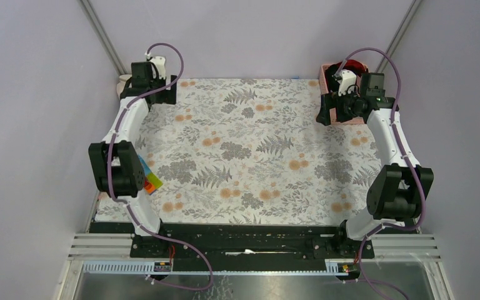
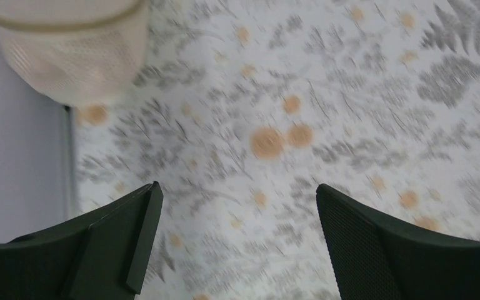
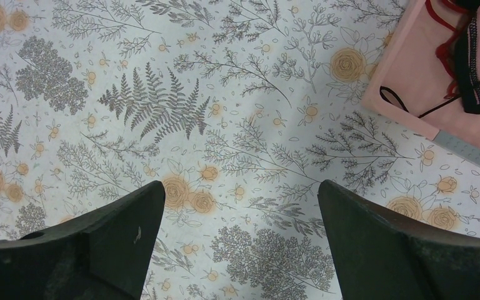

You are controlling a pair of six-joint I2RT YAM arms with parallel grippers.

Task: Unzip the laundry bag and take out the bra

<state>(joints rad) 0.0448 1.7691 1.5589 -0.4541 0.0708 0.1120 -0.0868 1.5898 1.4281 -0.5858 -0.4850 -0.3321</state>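
Laundry bag (image 2: 69, 56) lies at the far-left corner of the table, a cream-white mesh round seen only in part at the upper left of the left wrist view, its rim band showing and its edge beside the grey wall. In the top view it shows as a pale sliver (image 1: 125, 81) behind the left wrist. The zip cannot be made out, and neither can the bra. The left gripper (image 2: 237, 190) hangs just beside the bag, over the floral cloth (image 1: 250, 150), its two dark fingers spread wide with nothing between them and touching nothing; that view is blurred. The left arm rises from its base at the near edge, folds at a raised elbow and stretches along the left side to that far corner. The right arm mirrors it on the other side, elbow up and forearm reaching to the far-right corner. There the right gripper (image 3: 240, 187) is also released, jaws wide apart above bare cloth and empty. Just beyond and to its right sits the pink basket (image 3: 412, 81), holding a red garment (image 3: 440, 25) and a black garment (image 3: 469, 56).
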